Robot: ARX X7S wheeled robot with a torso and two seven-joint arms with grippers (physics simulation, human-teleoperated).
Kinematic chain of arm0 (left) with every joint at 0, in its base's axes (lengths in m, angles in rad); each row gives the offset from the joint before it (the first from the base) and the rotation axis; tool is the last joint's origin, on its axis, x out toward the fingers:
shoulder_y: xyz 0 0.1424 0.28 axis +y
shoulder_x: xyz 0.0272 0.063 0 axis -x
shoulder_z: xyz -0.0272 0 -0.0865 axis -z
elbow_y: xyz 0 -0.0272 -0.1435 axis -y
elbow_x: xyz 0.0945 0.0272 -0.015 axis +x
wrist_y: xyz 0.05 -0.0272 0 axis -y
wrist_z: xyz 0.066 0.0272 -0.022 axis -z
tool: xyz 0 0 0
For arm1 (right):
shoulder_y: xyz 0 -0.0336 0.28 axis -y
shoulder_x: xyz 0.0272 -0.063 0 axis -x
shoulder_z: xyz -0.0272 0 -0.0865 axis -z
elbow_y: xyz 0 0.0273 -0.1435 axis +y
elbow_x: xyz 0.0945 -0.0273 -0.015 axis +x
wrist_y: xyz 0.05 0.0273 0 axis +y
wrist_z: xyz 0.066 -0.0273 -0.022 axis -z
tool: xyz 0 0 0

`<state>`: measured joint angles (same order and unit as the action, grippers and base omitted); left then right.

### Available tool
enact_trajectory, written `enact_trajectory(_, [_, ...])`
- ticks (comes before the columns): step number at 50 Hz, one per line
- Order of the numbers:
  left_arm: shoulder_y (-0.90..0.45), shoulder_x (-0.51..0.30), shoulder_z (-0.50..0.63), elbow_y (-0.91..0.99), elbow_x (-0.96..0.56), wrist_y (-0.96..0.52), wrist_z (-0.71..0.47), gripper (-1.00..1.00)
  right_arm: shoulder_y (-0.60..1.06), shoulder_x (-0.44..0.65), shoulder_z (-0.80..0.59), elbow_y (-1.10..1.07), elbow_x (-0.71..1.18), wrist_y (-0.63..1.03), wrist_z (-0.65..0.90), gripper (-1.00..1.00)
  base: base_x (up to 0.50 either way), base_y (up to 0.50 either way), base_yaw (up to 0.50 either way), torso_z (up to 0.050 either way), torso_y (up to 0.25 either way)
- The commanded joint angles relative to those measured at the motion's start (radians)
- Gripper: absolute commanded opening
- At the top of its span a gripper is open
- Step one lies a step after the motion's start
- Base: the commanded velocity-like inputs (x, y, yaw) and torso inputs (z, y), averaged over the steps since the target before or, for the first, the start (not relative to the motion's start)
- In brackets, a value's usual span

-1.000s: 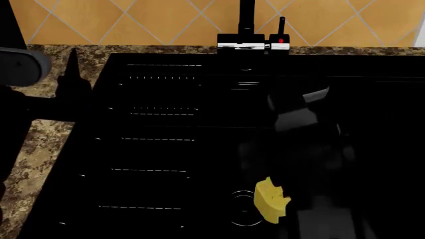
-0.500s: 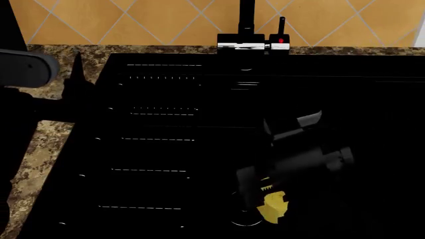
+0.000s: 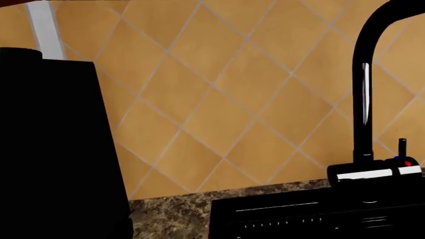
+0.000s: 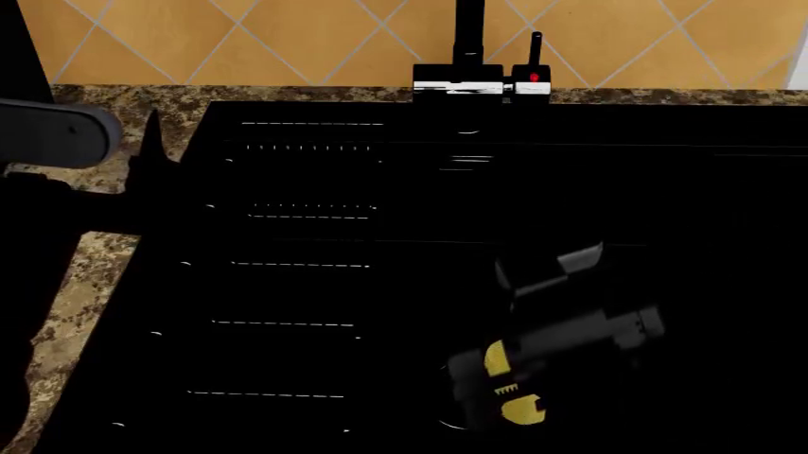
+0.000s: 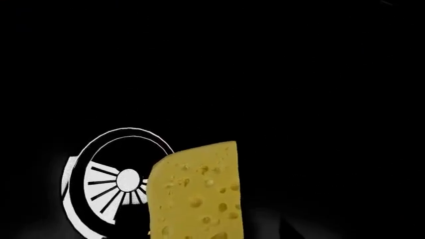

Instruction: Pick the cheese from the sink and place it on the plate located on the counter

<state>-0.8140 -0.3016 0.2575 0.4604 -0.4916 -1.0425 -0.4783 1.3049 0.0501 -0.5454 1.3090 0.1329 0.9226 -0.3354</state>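
We see the right gripper (image 4: pixel 505 383) lowered into the sink (image 4: pixel 290 284), placed so that its dark fingers bracket the cheese (image 4: pixel 516 409), which lies on the basin floor just beside the drain (image 5: pixel 116 181). In the right wrist view the cheese (image 5: pixel 199 194) stands close before the camera, partly covering the drain. Whether the jaws have closed on the wedge we cannot tell, since black fingers merge with the black basin. The left gripper shows at the left edge of the head view; its wrist camera faces the faucet (image 3: pixel 369 99) and the tiled wall (image 3: pixel 219 89), which suggests that arm is parked clear. The plate is not visible.
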Motion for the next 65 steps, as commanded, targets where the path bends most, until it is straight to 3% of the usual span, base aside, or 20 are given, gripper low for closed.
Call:
enact_trajectory(1, [0.0, 0.004, 0.015, -0.054, 0.015, 0.044, 0.018, 1.0, -0.039, -0.028, -0.044, 0.0, -0.131, -0.016, -0.11, 1.0, 0.0, 0.0, 0.0, 0.0, 0.0])
enact_trajectory(26, [0.008, -0.003, 0.04, -0.126, 0.034, 0.109, 0.038, 1.0, -0.092, -0.022, -0.033, 0.0, -0.13, -0.013, -0.104, 1.0, 0.0, 0.0, 0.0, 0.0, 0.0])
enact_trajectory(27, [0.007, -0.003, 0.041, -0.128, 0.033, 0.108, 0.038, 1.0, -0.089, -0.022, -0.029, 0.0, -0.129, -0.01, -0.101, -1.0, 0.0, 0.0, 0.0, 0.0, 0.0])
enact_trajectory(60, [0.015, -0.014, -0.069, 0.099, -0.085, -0.06, -0.041, 1.0, 0.038, -0.023, -0.032, -0.008, -0.121, -0.082, -0.033, -1.0, 0.0, 0.0, 0.0, 0.0, 0.0])
enact_trajectory(65, [0.005, -0.007, -0.098, 0.148, -0.117, -0.107, -0.062, 1.0, -0.115, 0.093, -0.007, -0.56, -0.109, 0.243, -0.012, -1.0, 0.0, 0.0, 0.0, 0.0, 0.0])
